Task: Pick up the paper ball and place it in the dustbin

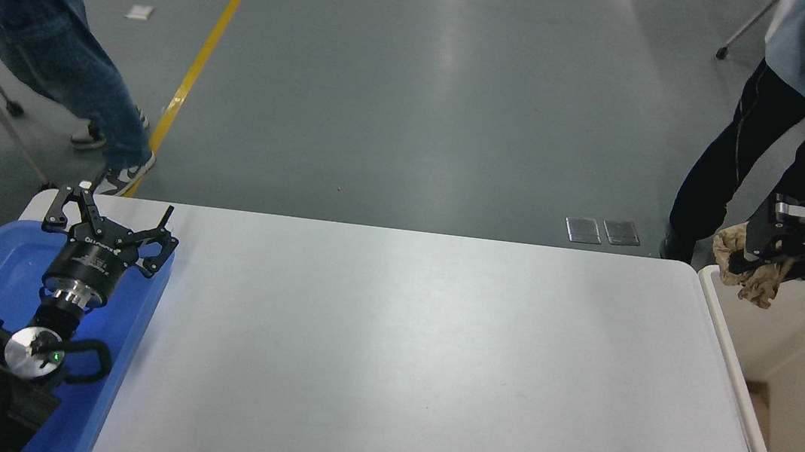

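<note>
Floor: grey shop floor past the table, with a yellow line (202, 59) running up the left side and two small metal plates (603, 231) set into it.
Table: white table (387, 361), sits between the blue tray (4, 264) on the left and the dustbin (730, 347) on the right.
Left gripper (111, 219): parked at the lower left over the blue tray, fingers spread wide, holding nothing.
Right gripper (755, 259): comes in from the right edge, clamped onto the paper ball (742, 268).
Paper ball: crumpled tan wad, up in the air, hanging right over the dustbin's far left corner, bottom bit dangling past the rim line.
Dustbin: cream tub hard against the table's right edge, partly cut off by the frame.
People: one in jeans (64, 66) at top left, another in dark trousers (759, 153) at top right just behind the dustbin.
</note>
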You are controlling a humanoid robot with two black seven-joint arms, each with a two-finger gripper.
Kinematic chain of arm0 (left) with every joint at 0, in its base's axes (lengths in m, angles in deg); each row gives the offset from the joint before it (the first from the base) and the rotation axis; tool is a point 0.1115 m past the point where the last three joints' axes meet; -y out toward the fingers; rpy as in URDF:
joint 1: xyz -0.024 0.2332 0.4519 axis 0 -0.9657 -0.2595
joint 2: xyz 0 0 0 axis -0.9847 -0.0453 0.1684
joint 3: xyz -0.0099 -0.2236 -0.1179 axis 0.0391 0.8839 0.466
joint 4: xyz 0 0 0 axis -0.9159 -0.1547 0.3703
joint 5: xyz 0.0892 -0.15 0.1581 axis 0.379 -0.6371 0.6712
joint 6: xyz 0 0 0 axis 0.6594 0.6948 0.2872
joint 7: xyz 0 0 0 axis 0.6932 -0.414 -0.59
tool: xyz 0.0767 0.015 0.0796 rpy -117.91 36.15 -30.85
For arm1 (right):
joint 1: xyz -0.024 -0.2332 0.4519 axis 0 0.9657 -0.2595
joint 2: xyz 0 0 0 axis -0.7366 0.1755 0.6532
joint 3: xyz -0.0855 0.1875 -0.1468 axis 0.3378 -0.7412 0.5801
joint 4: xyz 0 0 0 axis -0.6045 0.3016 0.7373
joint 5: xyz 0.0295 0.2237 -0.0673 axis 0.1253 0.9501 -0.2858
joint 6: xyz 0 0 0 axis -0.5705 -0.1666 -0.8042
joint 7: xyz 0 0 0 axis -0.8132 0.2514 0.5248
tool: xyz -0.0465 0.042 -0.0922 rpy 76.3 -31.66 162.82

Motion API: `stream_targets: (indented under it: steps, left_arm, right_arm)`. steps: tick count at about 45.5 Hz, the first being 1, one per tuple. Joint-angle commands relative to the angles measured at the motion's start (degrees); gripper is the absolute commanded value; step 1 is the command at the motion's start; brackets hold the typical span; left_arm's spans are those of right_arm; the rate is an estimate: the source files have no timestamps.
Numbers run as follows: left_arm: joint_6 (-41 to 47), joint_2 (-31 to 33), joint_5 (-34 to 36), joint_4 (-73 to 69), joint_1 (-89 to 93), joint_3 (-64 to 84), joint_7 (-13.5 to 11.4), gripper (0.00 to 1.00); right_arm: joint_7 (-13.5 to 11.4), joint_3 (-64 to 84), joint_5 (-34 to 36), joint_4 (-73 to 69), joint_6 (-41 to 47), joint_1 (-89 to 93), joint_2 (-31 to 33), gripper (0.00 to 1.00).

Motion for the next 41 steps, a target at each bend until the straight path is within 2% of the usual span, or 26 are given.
stream_targets:
  steps: [1, 17, 23, 30, 33, 41]
  left_arm:
    - [0.0, 0.0, 0.0, 0.03, 0.0, 0.01, 0.0, 0.99]
    - [0.0, 0.0, 0.0, -0.06, 0.0, 0.01, 0.0, 0.99]
    - [0.0, 0.0, 0.0, -0.06, 0.0, 0.01, 0.0, 0.99]
    - [0.0, 0.0, 0.0, -0.06, 0.0, 0.1, 0.0, 0.99]
    - [0.0, 0.0, -0.09, -0.06, -0.01, 0.1, 0.0, 0.99]
    - [0.0, 0.0, 0.0, -0.06, 0.0, 0.1, -0.09, 0.99]
  right_arm:
    - [0.01, -11.13, 0.22, 18.63, -6.95, 26.1, 1.97, 0.0]
    - [0.01, -28.89, 0.75, 42.28, -18.72, 58.53, 0.39, 0.0]
    - [-0.08, -33.29, 3.82, 50.09, -23.91, 69.0, -4.17, 0.0]
    - [-0.08, -33.47, 9.79, 61.88, -25.59, 77.18, -11.38, 0.0]
    - [-0.08, -33.47, 13.13, 63.38, -27.86, 79.37, -13.84, 0.0]
    - [-0.34, -33.47, 13.76, 63.29, -31.21, 79.91, -15.96, 0.0]
